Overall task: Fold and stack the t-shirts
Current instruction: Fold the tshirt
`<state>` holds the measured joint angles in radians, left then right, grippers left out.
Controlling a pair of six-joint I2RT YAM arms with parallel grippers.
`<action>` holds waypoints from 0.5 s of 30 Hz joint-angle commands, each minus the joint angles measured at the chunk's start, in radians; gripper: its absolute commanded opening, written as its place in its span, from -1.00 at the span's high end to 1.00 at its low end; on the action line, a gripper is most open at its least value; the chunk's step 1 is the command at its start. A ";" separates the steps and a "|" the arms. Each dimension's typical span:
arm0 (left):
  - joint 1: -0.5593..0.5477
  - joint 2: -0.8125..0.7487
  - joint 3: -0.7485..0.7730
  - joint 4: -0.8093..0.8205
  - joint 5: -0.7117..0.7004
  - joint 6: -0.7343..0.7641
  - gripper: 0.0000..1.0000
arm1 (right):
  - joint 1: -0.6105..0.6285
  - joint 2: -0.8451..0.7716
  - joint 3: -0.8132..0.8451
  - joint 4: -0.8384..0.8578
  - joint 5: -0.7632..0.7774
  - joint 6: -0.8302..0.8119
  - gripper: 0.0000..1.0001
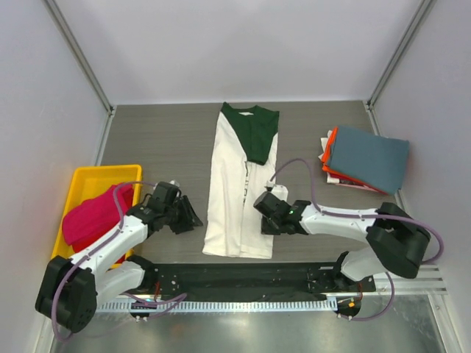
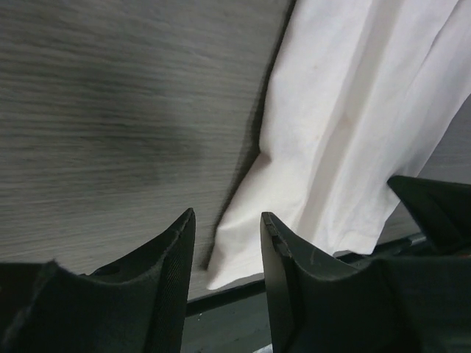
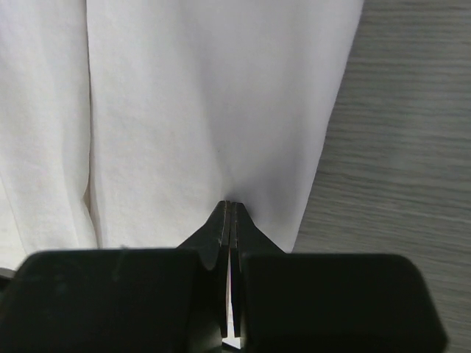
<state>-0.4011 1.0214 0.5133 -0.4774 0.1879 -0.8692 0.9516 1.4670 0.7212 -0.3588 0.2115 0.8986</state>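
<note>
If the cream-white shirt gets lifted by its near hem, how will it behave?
Probably floppy: the cream-white shirt lies in soft lengthwise folds and puckers where the right end effector pinches it. It looks thin, so likely light, draping and perhaps unfolding.

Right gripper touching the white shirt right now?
Touching. Right wrist view: the right gripper is shut on the white shirt, cloth puckering into its closed tips.
</note>
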 commanded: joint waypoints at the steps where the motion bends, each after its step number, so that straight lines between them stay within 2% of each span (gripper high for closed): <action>1: -0.074 -0.004 -0.042 0.105 0.045 -0.073 0.15 | -0.025 -0.095 -0.115 -0.152 0.068 0.022 0.98; 6: -0.247 0.002 -0.052 0.166 -0.007 -0.166 0.08 | -0.025 -0.229 -0.160 -0.167 0.025 0.007 0.94; 11: -0.329 -0.007 -0.059 0.195 -0.060 -0.237 -0.11 | -0.022 -0.296 -0.092 -0.173 0.003 -0.027 0.67; 15: -0.358 0.006 -0.062 0.204 -0.076 -0.257 -0.11 | -0.010 -0.324 -0.042 -0.128 -0.050 -0.032 0.65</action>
<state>-0.7387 1.0237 0.4549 -0.3275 0.1493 -1.0843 0.9295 1.1831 0.6128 -0.5243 0.1951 0.8841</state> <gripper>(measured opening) 0.554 0.184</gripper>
